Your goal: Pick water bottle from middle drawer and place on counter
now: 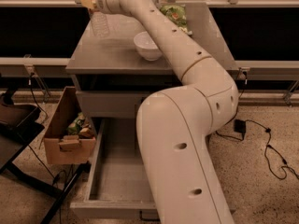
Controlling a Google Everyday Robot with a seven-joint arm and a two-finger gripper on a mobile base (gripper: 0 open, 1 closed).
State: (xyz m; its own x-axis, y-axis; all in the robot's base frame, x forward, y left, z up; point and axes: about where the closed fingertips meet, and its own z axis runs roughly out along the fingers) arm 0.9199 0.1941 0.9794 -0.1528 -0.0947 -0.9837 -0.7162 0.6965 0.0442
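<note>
The water bottle [99, 22] is upright at the back left of the counter [112, 55], its base at or just above the surface. My gripper [88, 0] is at the bottle's top, shut on its neck, with the arm reaching in from the right. The middle drawer [117, 181] is pulled open below and its grey floor is bare. My arm's lower body hides the drawer's right half.
A white bowl [148, 45] stands mid-counter, right of the bottle. A green snack bag [175, 15] lies at the back. A cardboard box [63, 134] with items sits left of the drawer. A black stand [18, 125] is at far left; cables [261, 134] lie on the floor at right.
</note>
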